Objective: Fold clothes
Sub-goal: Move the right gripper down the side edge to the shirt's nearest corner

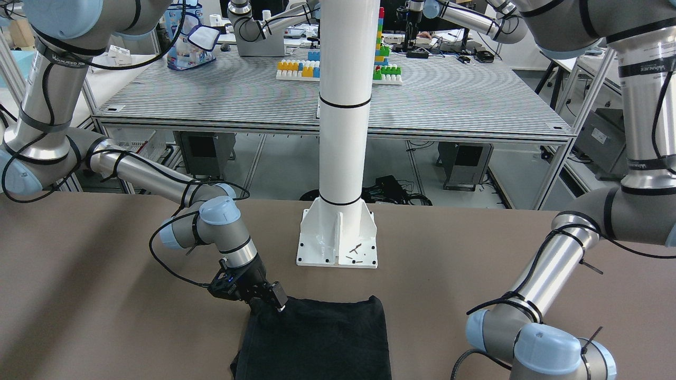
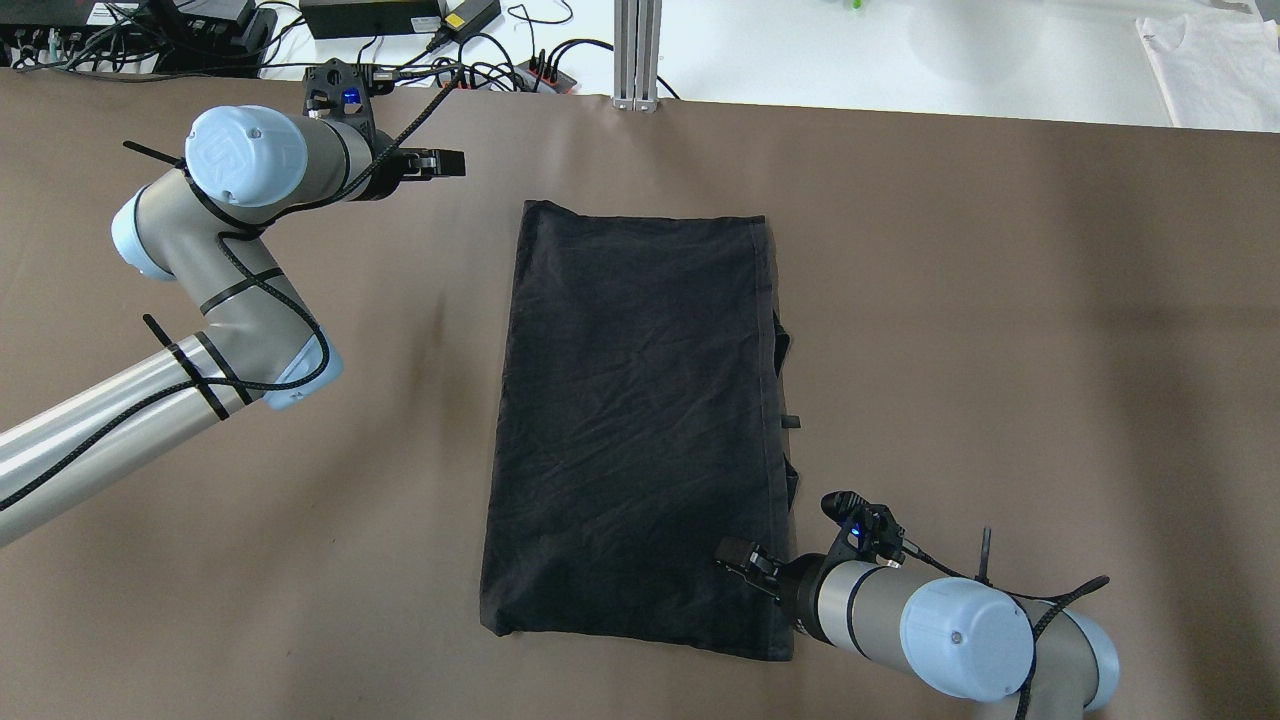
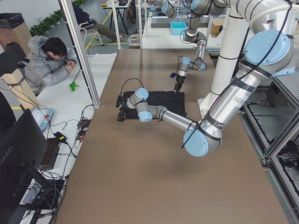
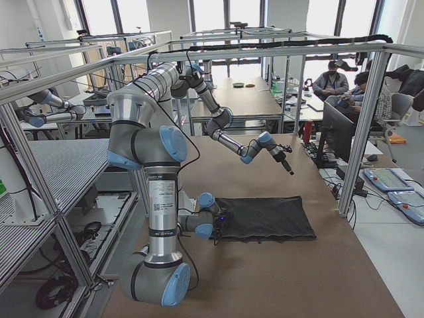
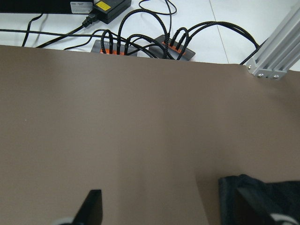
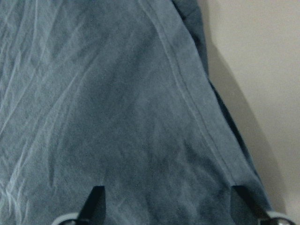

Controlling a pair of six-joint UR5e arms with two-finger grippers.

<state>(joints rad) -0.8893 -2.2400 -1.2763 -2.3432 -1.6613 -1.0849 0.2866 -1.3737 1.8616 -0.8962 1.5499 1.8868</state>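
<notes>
Black garment (image 2: 640, 420) flat on table (image 2: 1000, 300), right gripper (image 2: 740, 563) over corner

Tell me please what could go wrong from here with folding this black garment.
1. The right gripper stands open over the near right corner of the black garment, where layers stick out unevenly along the edge; it may pinch only some layers.
2. The left gripper is open beside the far left corner, off the fabric; if the right pulls alone, the garment may drag and skew.

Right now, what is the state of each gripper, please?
Left gripper: open, empty, apart from the black garment.
Right gripper: open, over the garment's corner.
</notes>
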